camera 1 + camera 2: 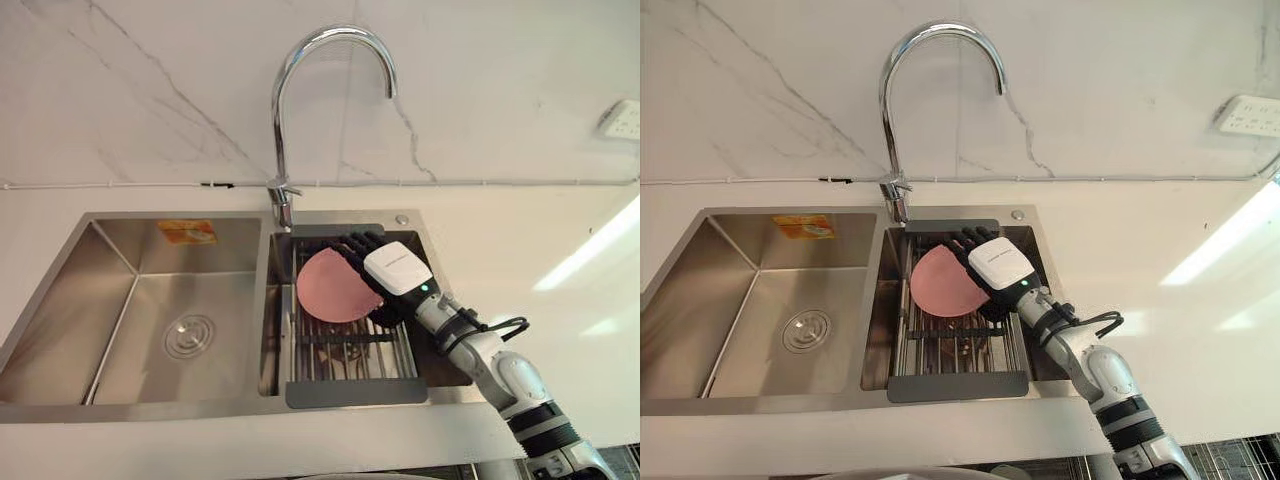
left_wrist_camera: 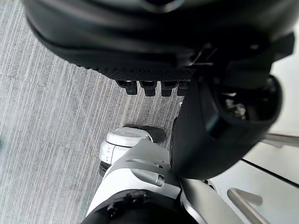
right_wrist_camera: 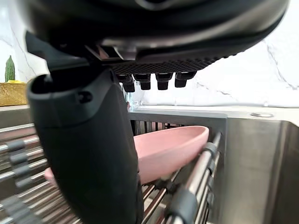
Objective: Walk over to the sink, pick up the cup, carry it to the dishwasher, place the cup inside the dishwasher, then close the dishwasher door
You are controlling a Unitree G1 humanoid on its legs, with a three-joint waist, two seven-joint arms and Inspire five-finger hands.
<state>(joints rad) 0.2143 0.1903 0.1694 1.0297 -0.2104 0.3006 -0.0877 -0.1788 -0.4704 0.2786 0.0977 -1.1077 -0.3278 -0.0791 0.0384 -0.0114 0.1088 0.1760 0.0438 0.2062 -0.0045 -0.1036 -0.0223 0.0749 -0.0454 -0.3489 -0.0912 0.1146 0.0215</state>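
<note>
- Your left hand hangs idle over the grey floor, fingers relaxed and holding nothing.
- The left basin has only its drain in it. Nothing there for you.
- The faucet rises between the basins, its spout arching over the right side. Mind it on any lift.
- In the right basin, a drying rack spans the opening. The pink dish lies on the bars, tilted with one edge propped up. It is shallow, more saucer than cup, but it is the only candidate for the task's thing.
- Your right hand sits over the dish's right edge with its fingers reaching past the far rim. The right wrist view shows the thumb low beside the dish and the fingertips above it, not clamped. Read it as open and poised, with no grip yet.
- The step looks like the pick-up at the sink, about to close. Carrying, placing and shutting the door all remain.
- Next move, as I judge it: bring the thumb under the raised rim and the fingers down on top, then pinch firmly before lifting. The shallow rim may slip, and the bars could snag a fingertip.
- To the right there is white counter, with a wall socket beyond.
</note>
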